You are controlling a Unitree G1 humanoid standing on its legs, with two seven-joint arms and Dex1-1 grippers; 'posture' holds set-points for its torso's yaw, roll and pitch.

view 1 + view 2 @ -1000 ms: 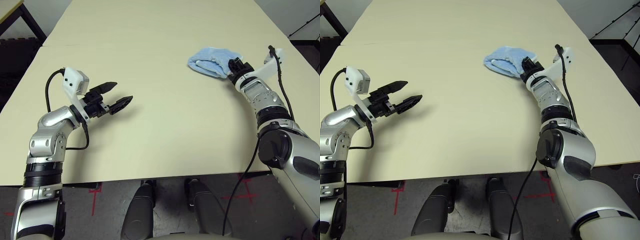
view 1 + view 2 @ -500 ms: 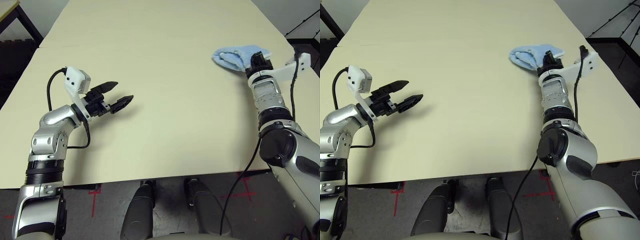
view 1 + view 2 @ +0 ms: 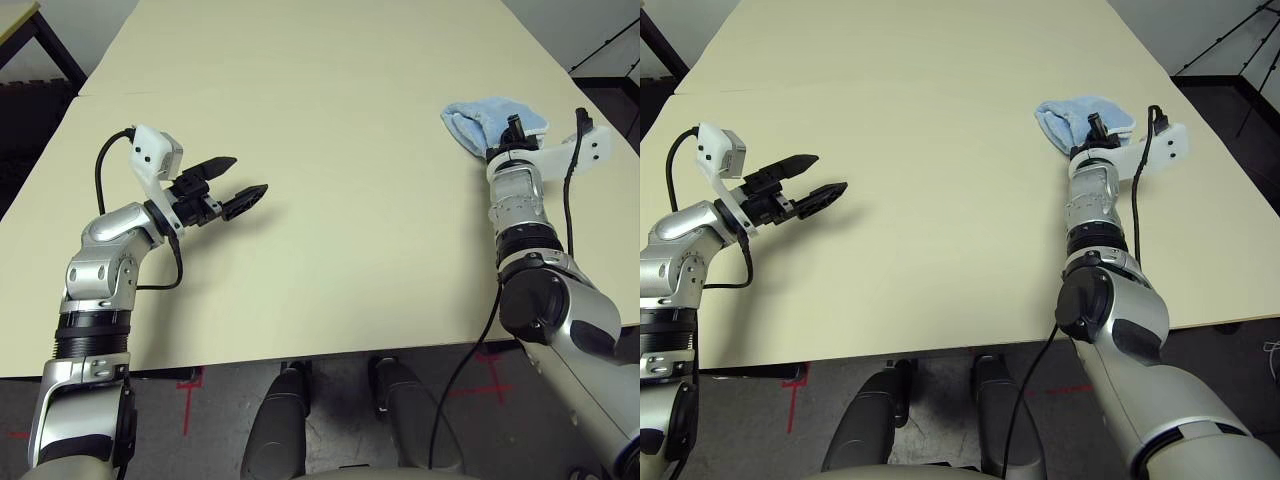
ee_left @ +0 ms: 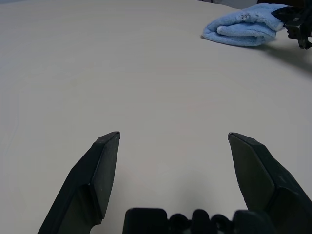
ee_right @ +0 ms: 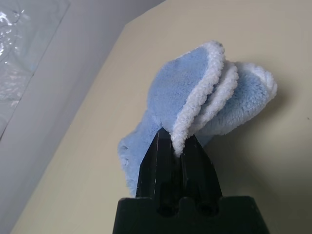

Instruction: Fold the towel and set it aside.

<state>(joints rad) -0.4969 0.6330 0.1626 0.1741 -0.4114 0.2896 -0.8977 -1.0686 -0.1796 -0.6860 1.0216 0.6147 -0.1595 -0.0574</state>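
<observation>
The towel (image 3: 487, 119), light blue with white edging, lies folded in a small bundle at the far right of the table. My right gripper (image 5: 176, 146) is shut on the towel's white-edged layers (image 5: 202, 105), which stick up from between its fingers. In the left eye view that gripper (image 3: 513, 127) sits at the towel's near edge. My left gripper (image 3: 239, 183) hovers open over the left side of the table, far from the towel, with nothing between its fingers (image 4: 102, 165). The left wrist view shows the towel (image 4: 243, 30) across the table.
The cream table (image 3: 340, 200) runs wide between the two arms. Its right edge (image 3: 600, 120) is close to the towel, with dark floor beyond. A black cable (image 3: 570, 190) hangs along my right forearm.
My right gripper has carried the towel to the right, toward the table's right edge. My left arm has hardly moved.
</observation>
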